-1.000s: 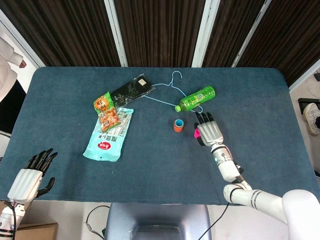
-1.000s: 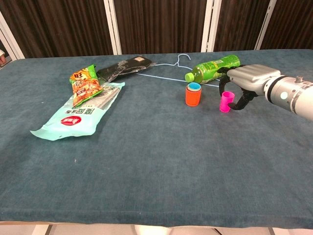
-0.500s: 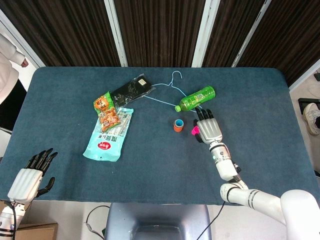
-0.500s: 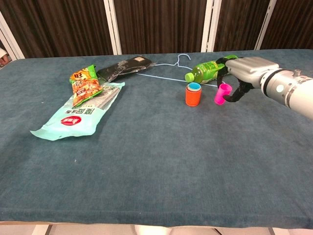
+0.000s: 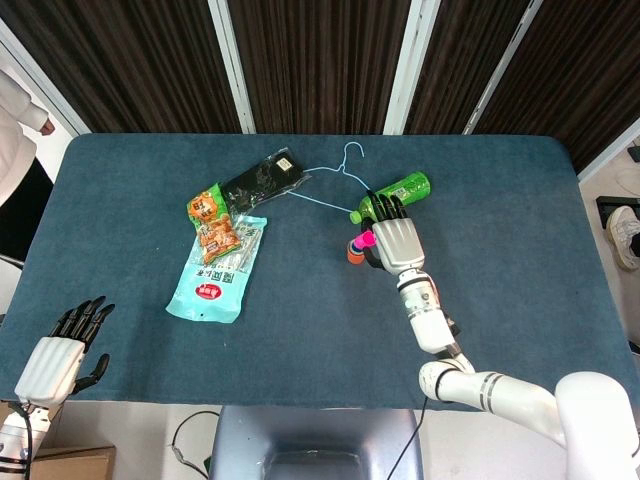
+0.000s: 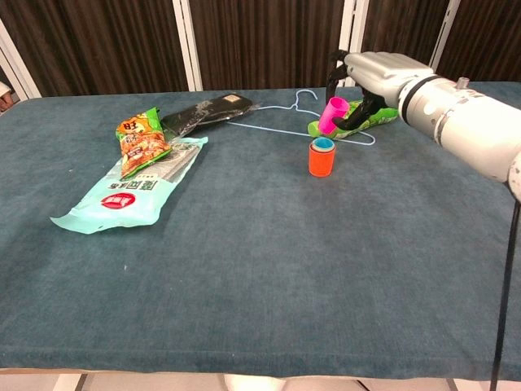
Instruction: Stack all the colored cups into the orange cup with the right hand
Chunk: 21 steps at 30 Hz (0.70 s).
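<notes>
The orange cup (image 6: pixel 321 159) stands upright on the table with a blue cup nested in it; in the head view the orange cup (image 5: pixel 353 254) is partly hidden by the pink cup. My right hand (image 6: pixel 368 75) holds a pink cup (image 6: pixel 333 114) tilted in the air, just above and slightly right of the orange cup. In the head view most of the pink cup (image 5: pixel 367 239) shows beside the right hand. My left hand (image 5: pixel 60 355) hangs open off the table's near left corner, holding nothing.
A green bottle (image 6: pixel 358 120) lies just behind the cups beside a light-blue wire hanger (image 5: pixel 340 180). Snack packets (image 5: pixel 215 262) and a black pouch (image 5: pixel 266 176) lie left of centre on the blue table (image 5: pixel 500 200).
My right hand lifted the pink cup off the table and carried it left and up, from right of the orange cup to just above it. The left hand stayed still.
</notes>
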{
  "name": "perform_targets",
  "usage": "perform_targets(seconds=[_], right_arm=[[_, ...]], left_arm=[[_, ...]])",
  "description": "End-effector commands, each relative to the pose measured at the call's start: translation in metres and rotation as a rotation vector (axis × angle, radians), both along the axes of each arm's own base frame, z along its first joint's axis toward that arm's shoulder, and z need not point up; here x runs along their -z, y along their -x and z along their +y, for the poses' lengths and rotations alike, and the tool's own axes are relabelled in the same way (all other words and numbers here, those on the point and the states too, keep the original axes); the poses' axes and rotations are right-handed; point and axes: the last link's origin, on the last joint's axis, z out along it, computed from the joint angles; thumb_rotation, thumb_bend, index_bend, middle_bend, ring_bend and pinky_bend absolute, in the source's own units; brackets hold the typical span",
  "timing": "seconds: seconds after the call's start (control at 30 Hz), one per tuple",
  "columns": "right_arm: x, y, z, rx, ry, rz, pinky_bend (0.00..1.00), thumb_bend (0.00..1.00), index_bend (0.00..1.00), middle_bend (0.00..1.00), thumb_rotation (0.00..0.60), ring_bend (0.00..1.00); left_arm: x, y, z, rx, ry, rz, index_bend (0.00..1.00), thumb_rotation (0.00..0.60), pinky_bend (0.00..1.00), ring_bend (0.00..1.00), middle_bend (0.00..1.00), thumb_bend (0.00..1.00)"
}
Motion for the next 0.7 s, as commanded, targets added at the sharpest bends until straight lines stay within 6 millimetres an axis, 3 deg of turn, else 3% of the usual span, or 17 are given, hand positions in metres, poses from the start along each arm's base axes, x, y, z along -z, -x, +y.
perform_targets(seconds=[0.03,0.37,0.5,0.57,0.63,0.7], right_arm=[[0.014,-0.004,-0.004,0.016,-0.01,0.022,0.0,0.5,0.62,0.01,0.6,0.0],[0.029,-0.003,-0.011,0.049,-0.01,0.054,0.0,0.5,0.62,0.01,0.6,0.0],[0.031,0.002,-0.01,0.06,-0.019,0.072,0.0,0.5,0.58,0.01,0.6,0.0],[0.034,0.005,-0.01,0.073,-0.04,0.091,0.0,0.5,0.47,0.01,0.6,0.0],[0.034,0.007,-0.009,0.082,-0.053,0.1,0.0,0.5,0.21,0.0,0.6,0.0],[0.03,0.009,-0.008,0.081,-0.055,0.098,0.0,0.5,0.03,0.0,0.6,0.0]], left_arm=[[-0.001,0.0,0.0,-0.001,-0.002,-0.001,0.0,0.6,0.13,0.0,0.0,0.45],[-0.005,0.002,0.0,-0.002,-0.011,-0.008,0.0,0.6,0.13,0.0,0.0,0.45],[-0.004,0.002,0.0,-0.003,-0.006,-0.01,0.0,0.6,0.13,0.0,0.0,0.45],[-0.004,0.002,-0.001,0.0,-0.007,-0.009,0.0,0.6,0.13,0.0,0.0,0.45],[-0.004,0.001,0.0,0.001,-0.008,-0.008,0.0,0.6,0.13,0.0,0.0,0.45],[-0.004,0.002,-0.001,0.001,-0.009,-0.006,0.0,0.6,0.13,0.0,0.0,0.45]])
